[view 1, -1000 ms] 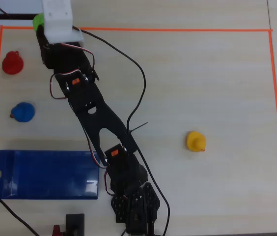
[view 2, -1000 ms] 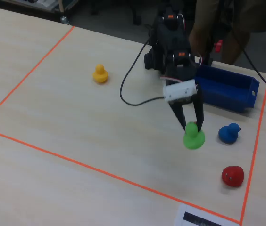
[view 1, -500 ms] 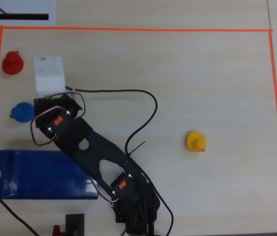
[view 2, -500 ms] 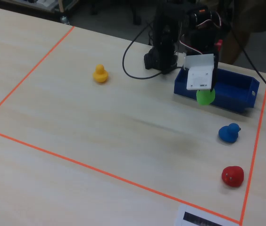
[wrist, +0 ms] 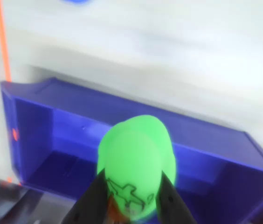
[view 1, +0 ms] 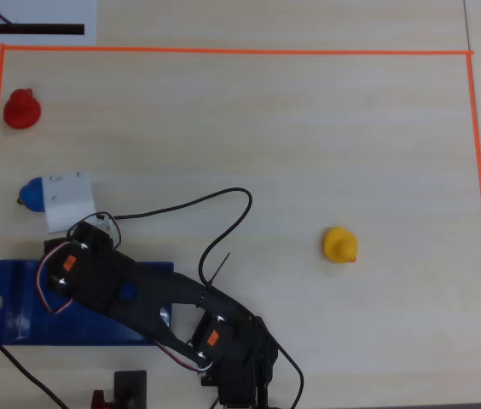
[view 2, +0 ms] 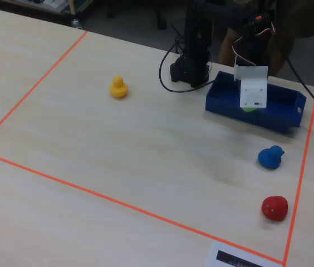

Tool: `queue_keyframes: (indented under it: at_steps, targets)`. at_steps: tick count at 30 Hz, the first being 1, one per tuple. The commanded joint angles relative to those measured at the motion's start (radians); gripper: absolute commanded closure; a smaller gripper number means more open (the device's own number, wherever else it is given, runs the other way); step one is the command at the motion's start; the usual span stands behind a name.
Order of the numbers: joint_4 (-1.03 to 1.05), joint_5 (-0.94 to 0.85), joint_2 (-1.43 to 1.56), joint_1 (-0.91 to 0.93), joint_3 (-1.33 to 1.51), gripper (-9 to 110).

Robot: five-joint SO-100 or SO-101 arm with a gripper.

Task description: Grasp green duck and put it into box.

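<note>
Step in hand: the carry is almost done; the hand (wrist: 134, 198) holds the green duck (wrist: 136, 161) over the box (wrist: 52, 140), and the release has not yet happened.

Hand state: the two dark fingers (wrist: 94, 196) pinch the green duck from either side, as the wrist view shows; the duck's top with a dark printed mark faces the camera.

Where the duck is: in the air above the box's near wall, roughly mid-length, with the blue floor of the box visible behind it. In the fixed view only a sliver of green (view 2: 249, 109) shows under the white block on the wrist.

Where the box is: a dark-blue tray at the lower left of the overhead view (view 1: 14, 294), inside the orange tape border on the bench (view 1: 309, 128).

Arm pose: folded back low from its base at the bottom edge of the overhead view, reaching left across the box, with the hand pointing down.

Next move, as a judgement: go a little further in over the box floor, then spread the fingers so the duck drops inside rather than onto the rim.

Other ducks: blue (view 2: 270, 157), red (view 2: 274, 207) and yellow (view 2: 118, 87) stand on the bench, well apart from the hand.
</note>
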Motion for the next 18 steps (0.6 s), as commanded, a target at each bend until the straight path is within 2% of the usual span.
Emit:
queue_keyframes:
  at_steps: [1,3,8,18]
  targets:
    - [-0.067,0.002,0.052,-0.023,0.086,101]
    - [-0.095,-0.017,0.064,-0.021,0.137,101]
    - [-0.104,-0.031,0.081,0.0,0.198,90]
    - [-0.103,-0.032,0.132,0.023,0.229,101]
